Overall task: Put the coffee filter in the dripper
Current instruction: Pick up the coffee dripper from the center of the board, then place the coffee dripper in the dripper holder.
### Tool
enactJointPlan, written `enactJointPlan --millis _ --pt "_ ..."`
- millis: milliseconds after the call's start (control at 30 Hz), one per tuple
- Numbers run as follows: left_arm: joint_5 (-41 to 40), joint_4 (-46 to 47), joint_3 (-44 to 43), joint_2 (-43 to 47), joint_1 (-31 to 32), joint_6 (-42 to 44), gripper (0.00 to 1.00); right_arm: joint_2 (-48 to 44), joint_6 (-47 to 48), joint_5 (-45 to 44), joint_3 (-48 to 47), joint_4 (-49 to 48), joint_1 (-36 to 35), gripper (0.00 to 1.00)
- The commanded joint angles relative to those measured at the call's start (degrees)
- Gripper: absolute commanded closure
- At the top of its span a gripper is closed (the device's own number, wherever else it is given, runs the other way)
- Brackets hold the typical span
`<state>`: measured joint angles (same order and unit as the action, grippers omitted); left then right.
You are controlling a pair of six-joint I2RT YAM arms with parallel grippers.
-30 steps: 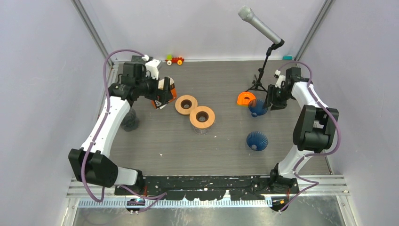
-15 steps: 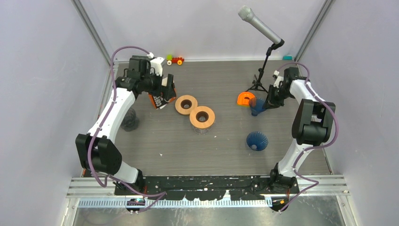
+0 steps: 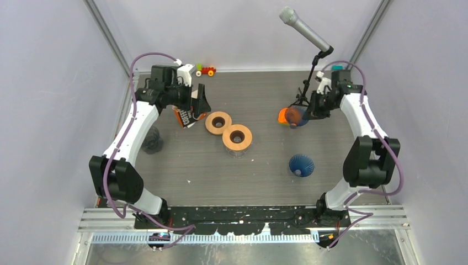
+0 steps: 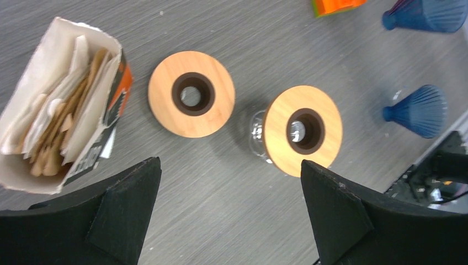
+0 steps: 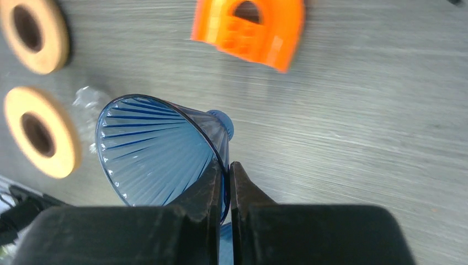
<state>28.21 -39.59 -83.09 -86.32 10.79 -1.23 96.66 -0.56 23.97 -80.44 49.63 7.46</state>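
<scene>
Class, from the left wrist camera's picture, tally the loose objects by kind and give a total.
Blue ribbed plastic cone drippers: 2
Round wooden rings with dark centre holes: 2
Opened cardboard box of paper coffee filters: 1
Orange plastic block: 1
Clear glass piece under one ring: 1
Total: 7

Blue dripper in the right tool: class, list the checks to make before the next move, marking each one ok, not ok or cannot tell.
1. Grip: right tool shut on the blue dripper rim: ok.
2. Dripper seated on a wooden ring: not ok, it is held apart from both rings.
3. Jaws of the left tool open: ok.
4. Filter in the left tool: not ok, none held.
5. Top of the filter box open, filters showing: ok.
</scene>
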Motion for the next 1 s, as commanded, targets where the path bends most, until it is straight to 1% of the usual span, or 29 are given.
enactJointPlan --millis 0,100,200,400,567,967 --pt "6.73 3.26 -2.52 -0.85 0.17 -3.77 0.0 -7.64 -0.5 3.76 -2.19 -0.34 -10.47 0.99" --pt "8.45 4.48 -2.63 -1.43 0.53 -5.69 0.0 -8.39 -0.99 2.44 -4.06 -1.95 -18.23 0.99" --pt "9.59 6.55 -2.04 -1.46 0.98 -6.98 0.01 -5.91 -1.77 0.89 -9.2 -1.81 -24.87 1.0" --pt "8.41 11.58 1.93 0.44 1.02 -9.63 0.05 2.2 -3.05 0.33 -16.92 -1.53 -32.38 0.99" --pt "7.66 12.48 4.03 2.12 0.99 -10.36 0.05 6.22 -3.05 0.08 -18.82 -1.08 -36.14 1.0" --pt "6.98 12.37 7.07 2.9 1.01 -9.98 0.07 7.95 -2.85 -0.81 -17.53 -0.84 -38.47 1.0"
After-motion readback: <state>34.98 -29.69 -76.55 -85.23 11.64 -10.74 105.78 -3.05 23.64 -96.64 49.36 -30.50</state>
